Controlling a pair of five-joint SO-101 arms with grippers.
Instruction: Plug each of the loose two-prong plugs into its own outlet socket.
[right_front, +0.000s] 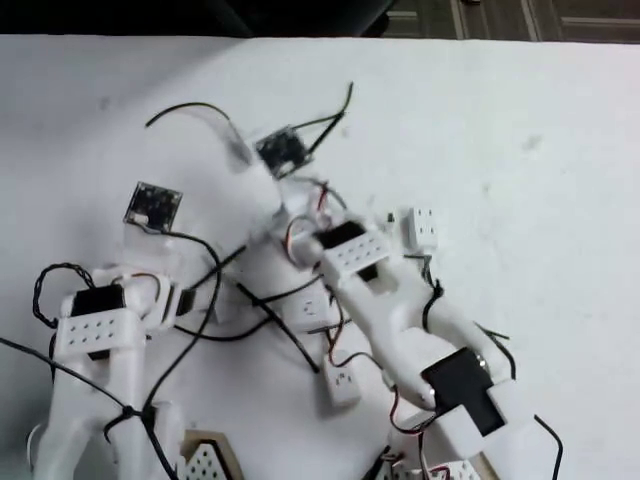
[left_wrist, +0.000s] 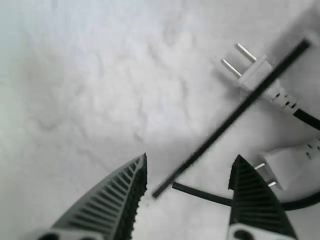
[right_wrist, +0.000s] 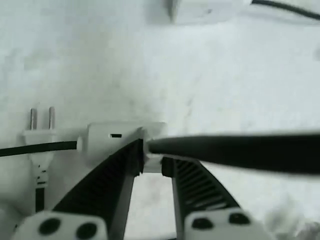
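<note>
The white desk (right_front: 540, 150) is carrying a far outlet socket (right_front: 423, 227) and a near outlet socket (right_front: 341, 383). A first plug (left_wrist: 252, 72) and second plug (left_wrist: 287, 162) are lying on it, a black cable (left_wrist: 200, 193) trailing alongside.

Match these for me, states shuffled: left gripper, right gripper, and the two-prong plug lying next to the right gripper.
Things:
1. left gripper
2. right gripper
3. two-prong plug

States:
A. lying loose on the table
B. open
C. shut on a white block

Pairs: 1-B, 2-C, 3-A
</note>
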